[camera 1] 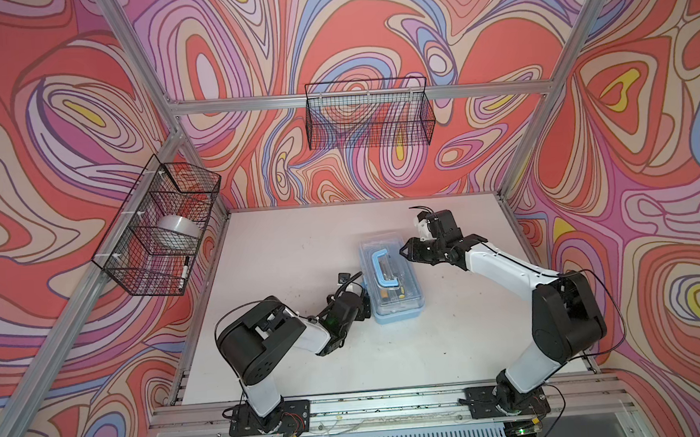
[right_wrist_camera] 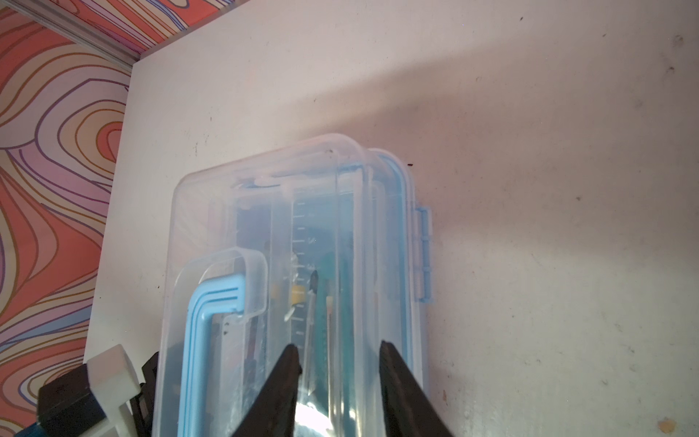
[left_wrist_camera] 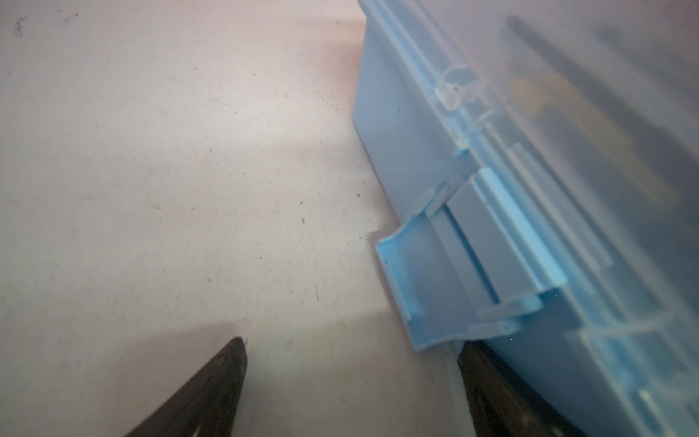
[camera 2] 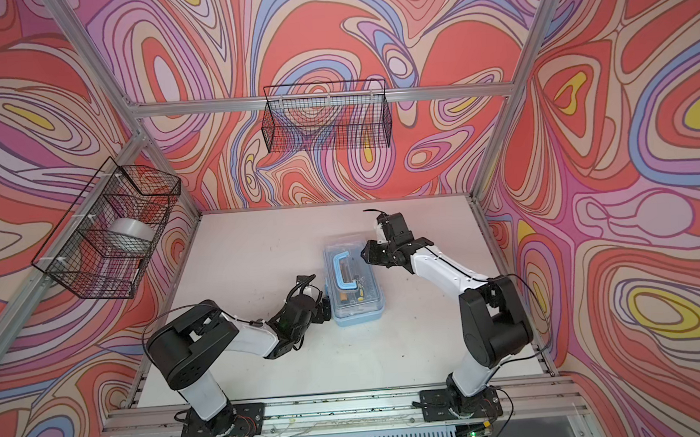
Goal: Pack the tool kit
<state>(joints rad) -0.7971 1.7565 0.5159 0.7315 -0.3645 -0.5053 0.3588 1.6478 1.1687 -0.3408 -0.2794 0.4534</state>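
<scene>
The tool kit [camera 1: 390,283] [camera 2: 352,290], a light-blue box with a clear lid down over it, lies mid-table in both top views. Its blue handle [camera 1: 380,267] [right_wrist_camera: 204,321] lies flat on the lid. Tools with yellow and black handles [camera 1: 394,296] show through the lid. My left gripper [camera 1: 362,293] [left_wrist_camera: 351,344] stands open low at the box's left side. One of its fingers rests by the box wall, under the blue latch [left_wrist_camera: 412,287], which sticks out from the wall. My right gripper [camera 1: 402,249] [right_wrist_camera: 337,345] hovers over the lid's far end, open by a narrow gap, holding nothing.
The white table [camera 1: 283,240] carries only the box. A black wire basket [camera 1: 369,114] hangs on the back wall. Another wire basket [camera 1: 157,227] on the left wall holds a white bowl [camera 1: 176,234] and a marker [camera 1: 185,271]. Aluminium frame posts stand at the table's corners.
</scene>
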